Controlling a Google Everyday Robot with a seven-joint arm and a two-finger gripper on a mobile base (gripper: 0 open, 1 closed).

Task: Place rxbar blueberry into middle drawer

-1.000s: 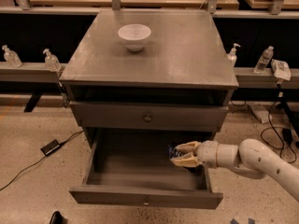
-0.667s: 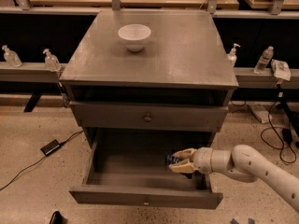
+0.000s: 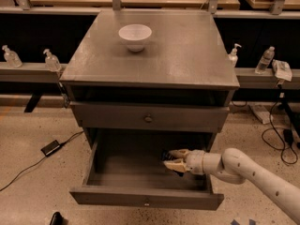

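My claw [image 3: 172, 159], opening around the bar [image 3: 165, 154], has slid further left inside the open drawer [image 3: 140, 197], release under way

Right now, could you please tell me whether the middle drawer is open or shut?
Open: the middle drawer is pulled out, floor showing; the gripper sits inside it, jaws opening around the rxbar blueberry.

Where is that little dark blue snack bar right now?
Low in the camera view, the small dark blue-black snack bar is between the gripper's opening jaws, inside the right part of the pulled-out grey wooden drawer.
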